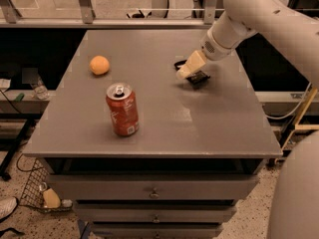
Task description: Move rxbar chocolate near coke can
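Over on the far right side of the flat grey metal tabletop (224,128), the tan gripper (188,69) is down low, its tip slanting toward the surface from the bulky white robot arm (259,14) that reaches in from the upper right. Right at that tip lies the rxbar chocolate (199,78), a small flat black wrapper bar, partly tucked under the gripper on its right side. Gripper and bar meet, but the gripper is open, not clamped on the bar. Now look left and forward: the coke can (122,111), red and cylindrical with white lettering and a silver top, stands upright near the front of the table, well apart from the bar. Behind the can and a little further left sits a round orange fruit (99,64), alone on the surface, apart from both can and bar. Below the tabletop, grey metal drawers (154,193) stack down the front of the cabinet, and a wire basket (35,193) rests on the speckled floor at the lower left.
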Robot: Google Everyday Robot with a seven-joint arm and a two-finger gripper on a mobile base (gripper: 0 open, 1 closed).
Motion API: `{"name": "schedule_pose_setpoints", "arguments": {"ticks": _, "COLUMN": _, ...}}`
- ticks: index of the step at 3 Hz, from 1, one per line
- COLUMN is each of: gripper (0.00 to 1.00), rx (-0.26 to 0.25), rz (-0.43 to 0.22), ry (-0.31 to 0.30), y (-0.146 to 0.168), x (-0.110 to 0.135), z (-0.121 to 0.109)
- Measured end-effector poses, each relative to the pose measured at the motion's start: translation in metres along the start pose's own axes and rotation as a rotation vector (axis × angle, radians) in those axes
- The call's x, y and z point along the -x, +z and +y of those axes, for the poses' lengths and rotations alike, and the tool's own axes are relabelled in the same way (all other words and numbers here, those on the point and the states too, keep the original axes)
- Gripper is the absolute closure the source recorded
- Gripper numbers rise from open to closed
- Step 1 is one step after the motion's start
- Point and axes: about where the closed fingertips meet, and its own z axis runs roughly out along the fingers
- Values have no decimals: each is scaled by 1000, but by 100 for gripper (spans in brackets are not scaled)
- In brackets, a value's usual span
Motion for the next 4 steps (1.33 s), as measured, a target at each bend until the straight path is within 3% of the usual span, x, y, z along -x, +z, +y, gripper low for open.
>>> {"name": "schedule_pose_setpoints", "arguments": {"ticks": 1, "gripper": 0, "rx": 14, "rz": 39, "ry": 9, "y": 12, "x": 2, "z": 1}}
{"name": "schedule_pose_setpoints", "arguments": {"ticks": 2, "gripper": 18, "rx": 20, "rz": 69, "ry": 19, "y": 19, "x": 1, "z": 2}}
{"name": "schedule_pose_setpoints", "arguments": {"ticks": 4, "gripper": 64, "rx": 19, "rz": 99, "ry": 20, "y": 20, "x": 3, "z": 4}}
